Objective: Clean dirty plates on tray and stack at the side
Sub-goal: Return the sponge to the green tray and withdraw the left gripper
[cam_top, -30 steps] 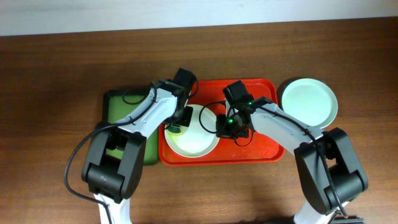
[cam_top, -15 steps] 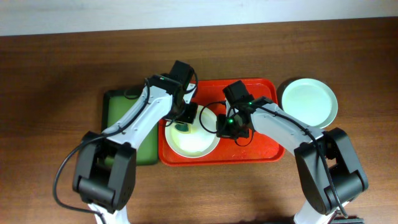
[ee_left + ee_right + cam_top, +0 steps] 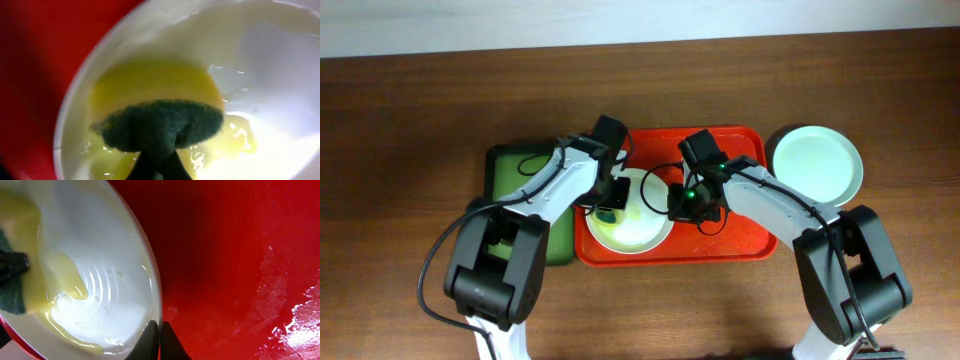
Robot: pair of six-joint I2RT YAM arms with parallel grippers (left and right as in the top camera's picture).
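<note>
A cream-white plate (image 3: 638, 232) lies in the left half of the red tray (image 3: 740, 228). My left gripper (image 3: 611, 200) is shut on a yellow sponge with a dark green pad (image 3: 162, 125). The sponge presses into the plate's (image 3: 280, 75) left side, where yellow smears and wet streaks show. My right gripper (image 3: 674, 205) is shut on the plate's right rim (image 3: 156, 295), one finger inside the rim and one outside over the tray (image 3: 240, 255). A pale blue-green plate (image 3: 815, 165) rests on the table just right of the tray.
A smaller green tray (image 3: 515, 185) with a dark rim sits left of the red tray, under my left arm. The red tray's right half is wet. Brown tabletop surrounds everything, with a pale wall edge along the back.
My left arm swung slightly away and back, sliding the sponge a little over the plate's left side. The right arm and the plate have stayed put.
</note>
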